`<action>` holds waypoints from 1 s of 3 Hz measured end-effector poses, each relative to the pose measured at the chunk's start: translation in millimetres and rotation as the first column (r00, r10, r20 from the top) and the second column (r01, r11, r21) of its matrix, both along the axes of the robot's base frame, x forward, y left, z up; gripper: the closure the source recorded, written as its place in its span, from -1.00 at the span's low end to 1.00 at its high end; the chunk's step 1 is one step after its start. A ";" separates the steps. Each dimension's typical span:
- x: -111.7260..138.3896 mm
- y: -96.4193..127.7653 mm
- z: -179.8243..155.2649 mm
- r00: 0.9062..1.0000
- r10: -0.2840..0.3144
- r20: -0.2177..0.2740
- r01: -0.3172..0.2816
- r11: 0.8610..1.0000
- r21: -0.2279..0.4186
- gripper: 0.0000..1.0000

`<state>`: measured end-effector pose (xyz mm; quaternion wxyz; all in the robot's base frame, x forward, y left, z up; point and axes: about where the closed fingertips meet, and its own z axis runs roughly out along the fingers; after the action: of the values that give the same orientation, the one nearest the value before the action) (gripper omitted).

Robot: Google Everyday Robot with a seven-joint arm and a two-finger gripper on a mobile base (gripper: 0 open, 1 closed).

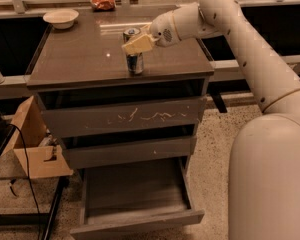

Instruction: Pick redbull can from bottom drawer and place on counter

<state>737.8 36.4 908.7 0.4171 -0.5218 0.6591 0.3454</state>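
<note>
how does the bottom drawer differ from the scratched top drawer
The bottom drawer is pulled out; the top drawer is shut. The top drawer's front is taller with white scratches; the bottom drawer's is low and plain. Both are dark grey-brown. The gripper is at the redbull can standing on the counter.

High front view; pincer [135, 45] above counter [75, 59]

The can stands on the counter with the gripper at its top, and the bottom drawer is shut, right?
No: the camera view shows the bottom drawer pulled open. The can does stand on the counter, gripper at its top.
</note>
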 end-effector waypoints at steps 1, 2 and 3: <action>5.1 -7.6 -0.8 0.999 -0.035 -0.010 0.035 0.999 0.011 1.00; 8.4 -10.4 -1.3 0.998 -0.054 -0.012 0.055 0.998 0.024 1.00; 10.1 -12.5 -4.4 0.998 -0.069 0.002 0.069 0.997 0.045 1.00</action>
<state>747.9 23.9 904.3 0.4416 -0.4897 0.6681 0.3448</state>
